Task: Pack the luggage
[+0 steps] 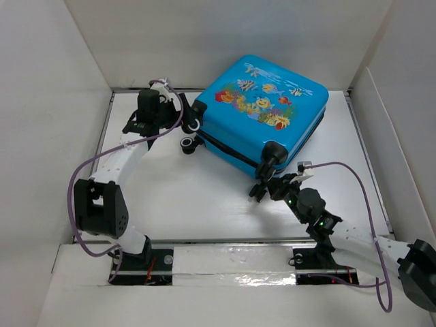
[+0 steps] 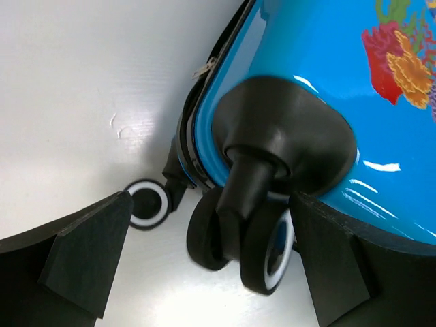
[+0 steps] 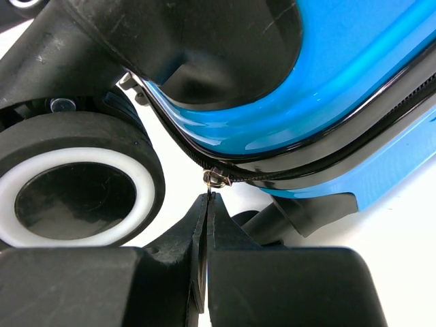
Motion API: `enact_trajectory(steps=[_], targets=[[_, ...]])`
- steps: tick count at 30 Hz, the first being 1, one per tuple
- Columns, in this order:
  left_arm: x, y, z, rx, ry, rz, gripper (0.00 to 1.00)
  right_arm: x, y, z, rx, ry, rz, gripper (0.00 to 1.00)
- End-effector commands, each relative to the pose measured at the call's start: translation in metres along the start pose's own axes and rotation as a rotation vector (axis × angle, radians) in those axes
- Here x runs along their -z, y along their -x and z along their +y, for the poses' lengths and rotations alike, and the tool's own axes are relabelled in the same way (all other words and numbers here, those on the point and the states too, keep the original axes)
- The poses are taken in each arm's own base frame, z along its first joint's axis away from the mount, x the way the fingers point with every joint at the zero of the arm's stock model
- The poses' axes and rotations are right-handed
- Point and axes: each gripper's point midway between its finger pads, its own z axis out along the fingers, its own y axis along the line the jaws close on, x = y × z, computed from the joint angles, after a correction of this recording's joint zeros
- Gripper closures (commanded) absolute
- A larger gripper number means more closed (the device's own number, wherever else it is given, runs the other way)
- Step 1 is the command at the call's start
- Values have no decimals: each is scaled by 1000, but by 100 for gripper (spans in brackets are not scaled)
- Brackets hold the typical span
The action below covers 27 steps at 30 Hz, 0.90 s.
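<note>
The luggage lay flat on the white tabletop, toward the far side and a bit to the right. It was bright blue, with its fish and coral picture facing up. It was zipped closed and turned so that one corner pointed at the arms. White walls stood all around the tabletop.

The left hand was at the left corner of the luggage. Its two black fingers were spread wide apart and held nothing. In the left wrist view, a black double wheel with white sides sat right between the fingers. A second small wheel rested on the tabletop just beside it.

The right hand was at the near corner of the luggage, partway up its side. Its fingers were pressed tight together. In the right wrist view, their tips came up right under a tiny metal ring on the black zipper that ran around the blue shell. I could not tell if a bit of the zipper pull was pinched between the tips. A big black wheel with a white ring sat close on the left in that view.
</note>
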Motion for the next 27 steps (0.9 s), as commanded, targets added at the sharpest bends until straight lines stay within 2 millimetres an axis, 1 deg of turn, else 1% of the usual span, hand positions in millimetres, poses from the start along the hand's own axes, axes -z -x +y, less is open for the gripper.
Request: enact_trajectory(steps=[1,4,5,6,7,8,10,11,12,13,14,15,16,17,18,19,20,21,22,23,24,25,26,27], targets=[[-12,1,-4,-88,-16,33,1,1,46,47,-52,184,-125,100],[-20,0,-7,-94,-40,48,3,1,47,46,-47,182,-123,100],[-20,0,-8,-94,-46,50,6,1,47,46,-48,185,-124,100],[-22,-2,-8,-90,-53,57,7,1,47,46,-46,184,-122,100],[-23,-6,-14,-93,-74,71,9,0,46,46,-43,183,-119,100],[-23,-7,-15,-94,-81,75,13,-1,49,44,-43,178,-124,100],[-24,-11,-14,-99,-87,81,18,-2,46,45,-43,183,-116,100],[-25,-11,-14,-101,-88,79,24,-3,46,44,-45,178,-116,100],[-29,-13,-12,-101,-83,87,32,-4,46,45,-45,184,-111,100],[-31,-11,-13,-104,-87,85,45,-4,45,45,-46,186,-108,100],[-32,-11,-13,-103,-93,89,52,-4,44,45,-47,186,-107,100],[-35,-13,-14,-99,-99,94,63,-3,43,45,-48,187,-104,100],[-36,-13,-18,-89,-122,97,89,-3,43,45,-50,188,-105,100],[-36,-14,-20,-80,-135,101,100,-2,43,44,-51,188,-107,100],[-35,-14,-22,-73,-141,101,100,0,47,45,-49,193,-118,100],[-35,-21,-29,-68,-172,109,100,0,51,43,-43,189,-130,100],[-34,-27,-37,-51,-195,116,100,-1,50,36,-20,162,-117,100],[-29,-42,-51,-57,-216,140,100,0,69,36,-5,155,-159,100],[-26,-50,-60,-51,-233,146,100,2,74,39,7,159,-162,100],[-20,-58,-74,-41,-267,140,100,2,79,29,24,115,-160,100],[-2,-45,-102,6,-346,65,100,3,87,27,37,109,-165,100],[5,-84,-114,37,-389,120,100,7,113,36,59,123,-213,100],[16,-93,-128,64,-433,107,100,6,121,25,84,78,-203,100],[35,-89,-146,106,-491,63,100,6,127,27,107,83,-193,100]])
